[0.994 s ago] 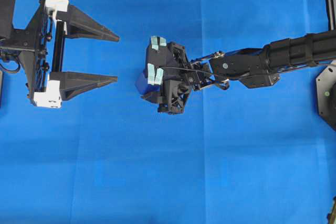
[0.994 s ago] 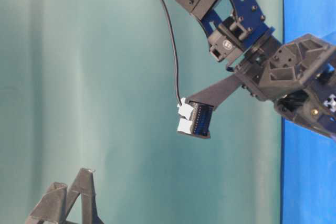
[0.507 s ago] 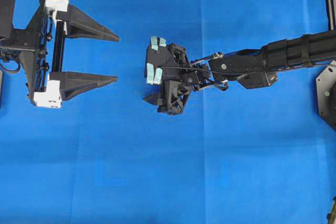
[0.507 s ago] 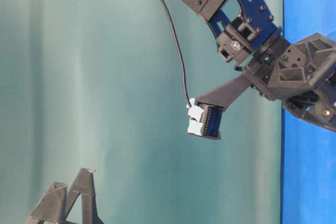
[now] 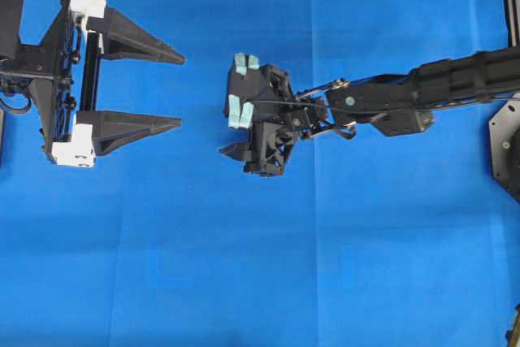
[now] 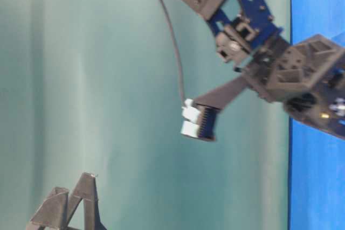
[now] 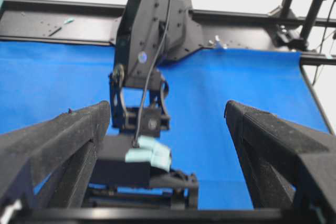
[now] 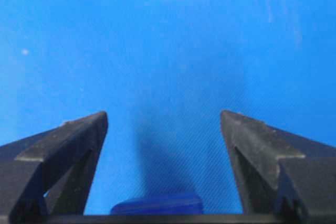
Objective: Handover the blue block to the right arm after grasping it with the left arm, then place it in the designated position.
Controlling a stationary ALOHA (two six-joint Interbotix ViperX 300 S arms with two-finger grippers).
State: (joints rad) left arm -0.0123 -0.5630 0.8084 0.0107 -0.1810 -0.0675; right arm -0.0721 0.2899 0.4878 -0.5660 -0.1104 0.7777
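Observation:
The blue block (image 8: 156, 204) shows only in the right wrist view. It lies low between the fingers on the blue cloth (image 5: 244, 266), touching neither. My right gripper (image 8: 163, 114) is open and points down at the cloth in the middle of the overhead view (image 5: 236, 123). There its body hides the block. Pale tape patches (image 7: 149, 153) mark its fingers. My left gripper (image 5: 182, 91), with white pieces on its frame, hangs wide open at the left and holds nothing. Its fingers (image 7: 63, 140) frame the right gripper ahead of it.
A black metal frame (image 7: 52, 22) runs along the far edge of the cloth. A black arm base (image 5: 505, 148) sits at the right edge. In the table-level view a teal backdrop (image 6: 108, 79) stands behind the arms.
The right gripper's jaws have spread apart and let go of the blue block. The block no longer shows beside the gripper from overhead. The left gripper has not moved.

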